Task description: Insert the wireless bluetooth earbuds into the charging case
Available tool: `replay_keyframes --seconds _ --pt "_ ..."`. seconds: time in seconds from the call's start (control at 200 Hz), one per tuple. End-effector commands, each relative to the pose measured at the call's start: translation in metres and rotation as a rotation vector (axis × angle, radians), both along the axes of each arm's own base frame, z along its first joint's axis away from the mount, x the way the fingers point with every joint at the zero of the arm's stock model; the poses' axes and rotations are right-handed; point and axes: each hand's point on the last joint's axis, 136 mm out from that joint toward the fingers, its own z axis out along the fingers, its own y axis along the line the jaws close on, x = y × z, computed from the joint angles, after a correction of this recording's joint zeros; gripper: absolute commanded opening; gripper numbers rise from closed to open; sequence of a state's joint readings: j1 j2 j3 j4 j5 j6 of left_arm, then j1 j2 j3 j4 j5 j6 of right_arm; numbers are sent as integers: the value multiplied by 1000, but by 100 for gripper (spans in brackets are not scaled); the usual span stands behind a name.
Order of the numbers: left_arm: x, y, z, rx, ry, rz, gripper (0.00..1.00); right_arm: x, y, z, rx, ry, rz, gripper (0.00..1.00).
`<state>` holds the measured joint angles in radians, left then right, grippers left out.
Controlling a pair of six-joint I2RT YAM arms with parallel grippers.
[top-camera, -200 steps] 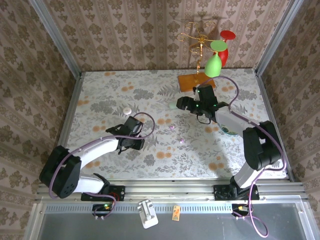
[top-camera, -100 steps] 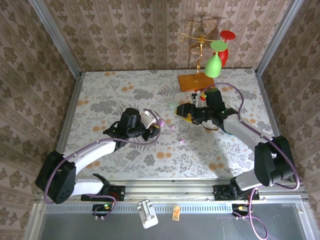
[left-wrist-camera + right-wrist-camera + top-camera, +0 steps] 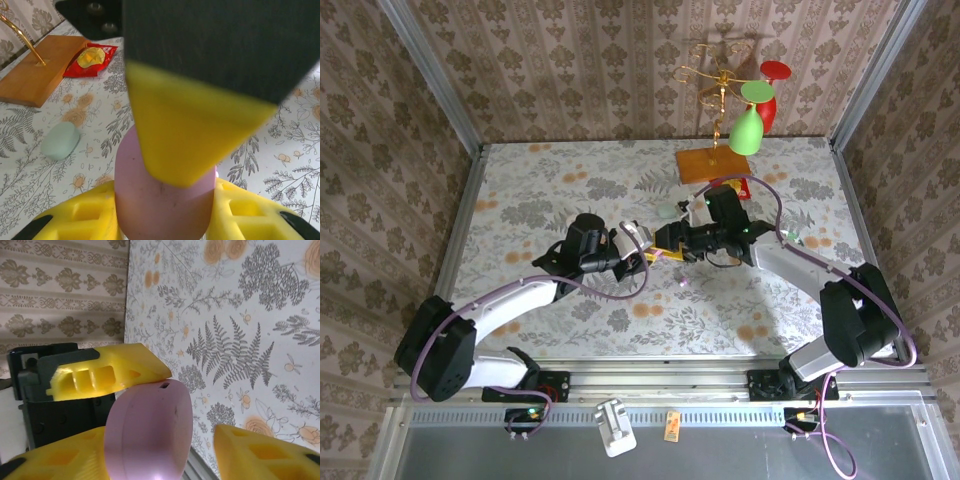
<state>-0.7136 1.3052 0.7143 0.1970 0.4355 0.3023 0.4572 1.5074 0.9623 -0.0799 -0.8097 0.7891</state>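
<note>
Lilac plastic case (image 3: 148, 432) clamped in left gripper (image 3: 165, 212); right gripper (image 3: 160, 442) straddles it, jaws apart. Tiny earbud (image 3: 685, 284) lies on table (image 3: 520, 190) near case, apart. Likely light, slick, rigid: you pinch it gently across middle.

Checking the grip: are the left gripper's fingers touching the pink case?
Touching. The left wrist view shows the pink case wedged in the left gripper, flush against both yellow fingers, with no gap on either side.
</note>
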Motion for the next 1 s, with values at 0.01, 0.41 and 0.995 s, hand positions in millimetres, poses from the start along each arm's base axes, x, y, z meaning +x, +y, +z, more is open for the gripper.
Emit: replay_keyframes --seconds 0.01,0.41,0.995 --pt "0 -11 21 -43 -73 -48 33 0 5 14 32 -5 26 44" --pt "-7 -8 21 -76 -110 -65 43 -1 2 37 106 -50 24 16" --pt "8 5 112 -532 -298 -76 89 16 -15 135 525 -70 -54 11"
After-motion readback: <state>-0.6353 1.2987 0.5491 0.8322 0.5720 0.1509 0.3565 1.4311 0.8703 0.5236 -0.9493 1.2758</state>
